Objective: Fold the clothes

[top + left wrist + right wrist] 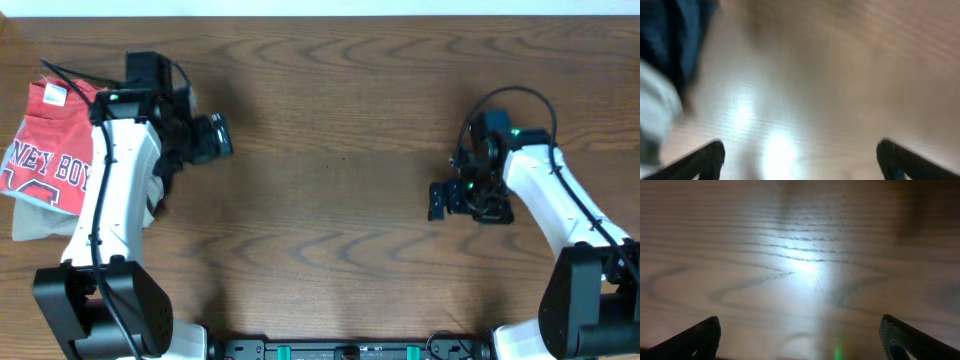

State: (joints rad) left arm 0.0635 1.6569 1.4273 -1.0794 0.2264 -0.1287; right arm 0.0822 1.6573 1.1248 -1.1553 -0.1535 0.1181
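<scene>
At the far left edge of the table (330, 100) we see the red-orange T-shirt (45, 130) lying as a folded bundle, white lettering up, its lower part resting on a pale grey garment (35, 218). The left arm (110, 190) crosses over the shirt's right edge. The left gripper (212, 138) sits to the right of the shirt, apart from it, over bare wood. In its wrist view we see its fingertips (707, 157) spread wide with only wood between them, and a blur of dark blue and pale cloth (665, 55) at the left edge, too smeared for us to name. Well across the table, the right gripper (442, 198) hangs far from the shirt. Its fingertips (702, 337) likewise stand wide apart over glare-lit wood, gripping nothing.
</scene>
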